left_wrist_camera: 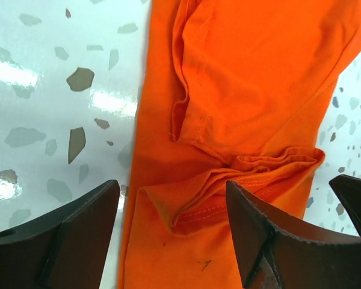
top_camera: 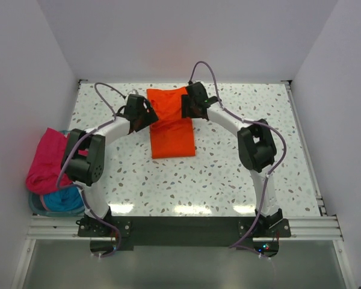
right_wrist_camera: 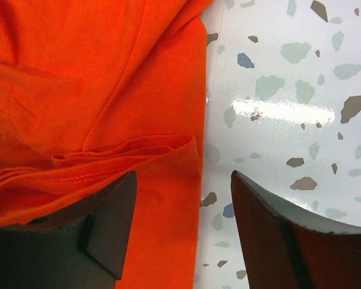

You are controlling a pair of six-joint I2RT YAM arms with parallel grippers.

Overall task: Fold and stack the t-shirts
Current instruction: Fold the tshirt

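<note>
My white table with grey and brown specks point(top_camera: 240, 180) is the biggest thing here. On it lies the bright orange cloth t-shirt point(top_camera: 171, 135), folded into a long strip. Seen from above, it sits a bit toward 12 o'clock from the middle of the table, with its wider, crumpled end at 12 and its flat, neat end at 6.

Way over at 9 o'clock, at the table's edge, the pink cloth t-shirt point(top_camera: 48, 159) lies in a heap. It hangs over the pale blue plastic tub point(top_camera: 35, 208), and some teal-blue cloth point(top_camera: 63, 201) is bunched inside the tub, toward 6 o'clock from the pink one.

My left gripper point(left_wrist_camera: 171, 186) is at the orange shirt's 9 o'clock side. Its jaws are wide apart, with a crumpled fold under the gap and nothing pinched. My right gripper point(right_wrist_camera: 183, 174) is at the 3 o'clock side. Its jaws are apart too, one over the cloth and one over bare table.
</note>
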